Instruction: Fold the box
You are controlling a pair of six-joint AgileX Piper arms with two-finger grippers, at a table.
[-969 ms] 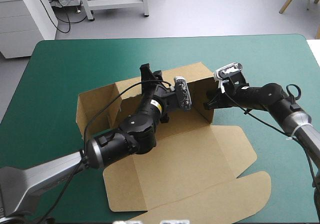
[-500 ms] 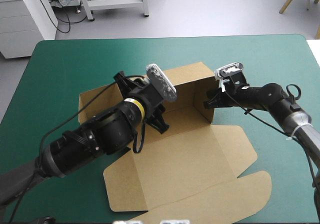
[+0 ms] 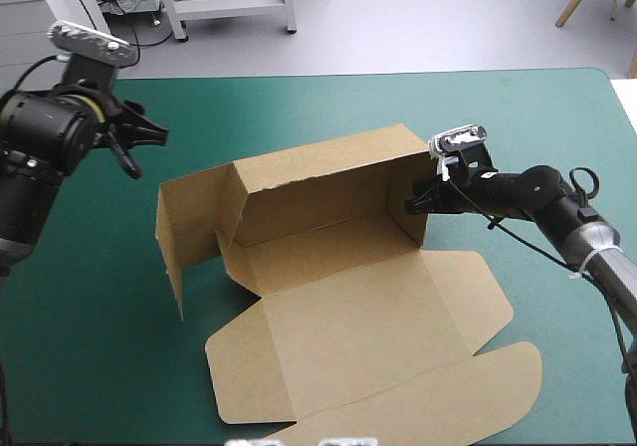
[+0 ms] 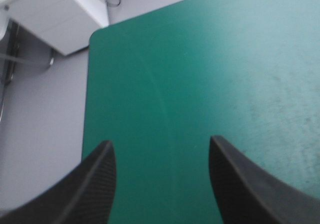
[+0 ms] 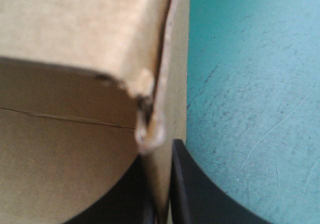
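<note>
Nearest me, the lid [image 3: 418, 386] lies flat on the cover [image 3: 537, 137]. It belongs to the box [image 3: 328, 267], which sits mid-table, on its side. The floor is upright at the box's 12 o'clock. At 3 o'clock my right gripper [image 3: 413, 207] is clamped on the right wall [image 3: 403, 202], one black finger on each side of the board. In the right wrist view [image 5: 161, 184] the wall's top corner looks frayed, so I would hold firm and not squeeze harder. At 9 o'clock the left wall [image 3: 184, 237] stands but is swung outward, not yet square. Farthest out, at about 10 o'clock, my left gripper [image 3: 139, 145] hangs raised with its fingers apart. Between them [image 4: 160, 149] I see only bare cover and the table's corner.

As I judge it, that left wall is the step. I would bring the left gripper in from outside, push low near the crease, and swing it square while the right holds.
</note>
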